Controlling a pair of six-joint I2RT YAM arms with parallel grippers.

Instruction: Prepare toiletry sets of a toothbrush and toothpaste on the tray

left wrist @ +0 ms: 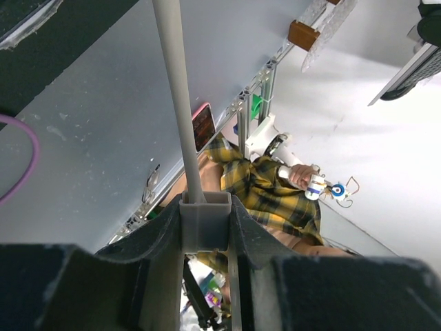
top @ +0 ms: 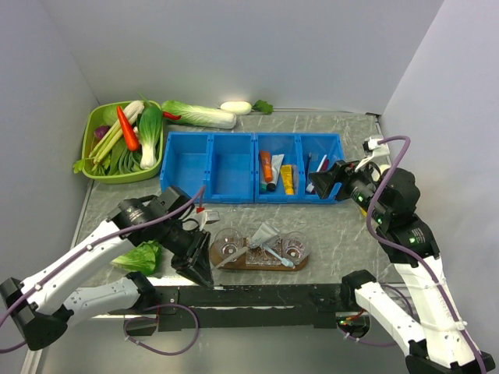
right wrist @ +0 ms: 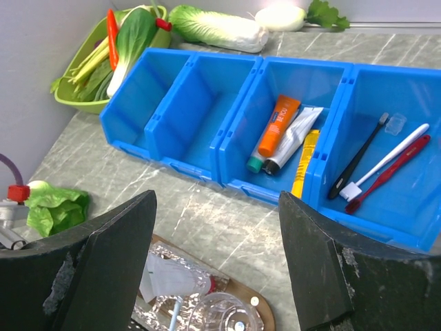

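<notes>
The brown wooden tray (top: pixel 300 263) lies at the near middle and carries clear glass cups (top: pixel 295 247), a white toothpaste tube (top: pixel 265 232) and a pale toothbrush (top: pixel 278 255). My left gripper (top: pixel 200 273) hovers at the tray's left end, tilted. It is shut on the square end of a grey toothbrush (left wrist: pixel 180 117). My right gripper (right wrist: pixel 217 200) stands open and empty above the table, at the right end of the blue bins (right wrist: pixel 207 103). One bin holds a white toothpaste tube (right wrist: pixel 295 136) beside orange and yellow tubes. The right-hand bin holds black, white and red toothbrushes (right wrist: pixel 386 157).
A green basket (top: pixel 93 125) of vegetables sits at the far left, with a cabbage (top: pixel 199 114) and a white radish (top: pixel 236 107) behind the bins. A lettuce leaf (top: pixel 140 257) lies by the left arm. Walls close in on three sides.
</notes>
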